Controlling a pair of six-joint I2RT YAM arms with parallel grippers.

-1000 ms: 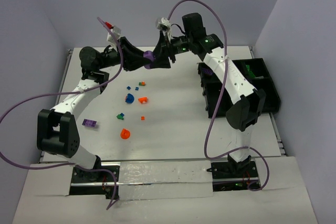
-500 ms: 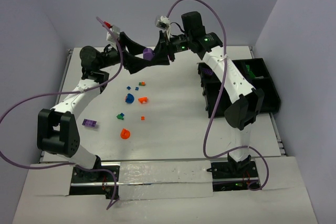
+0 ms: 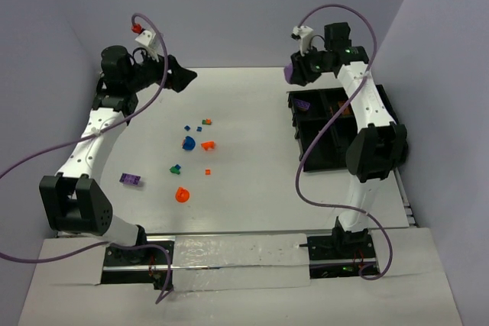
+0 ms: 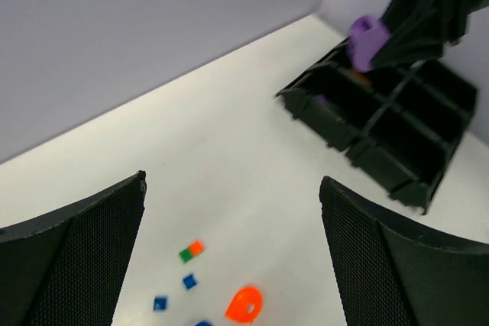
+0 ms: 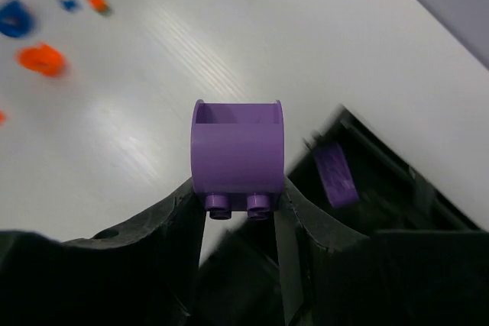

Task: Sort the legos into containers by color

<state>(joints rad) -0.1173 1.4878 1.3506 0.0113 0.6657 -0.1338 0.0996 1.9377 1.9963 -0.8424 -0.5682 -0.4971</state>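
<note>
So my right gripper (image 3: 295, 73) is clamped on a purple rounded piece (image 5: 237, 150), studs pointing down toward my wrist cam, one finger on each side of it. It's up in the air at the far left corner of the black tray (image 3: 296, 124), not touching anything else. Down in the tray compartment nearest that corner there's already a flat purple brick (image 5: 335, 173) lying there. My left gripper (image 3: 183, 78) is wide apart with nothing in it, raised over the far left part of the tabletop (image 3: 252, 112), well away from the tray. Other legos are loose on the tabletop between my arms: a blue rounded piece (image 3: 188, 142) just beside an orange piece (image 3: 208, 144), an orange round one (image 3: 181, 195) nearer my bases, another purple brick (image 3: 131, 179) off to the left, plus a few tiny green, blue and orange bits scattered around.
</note>
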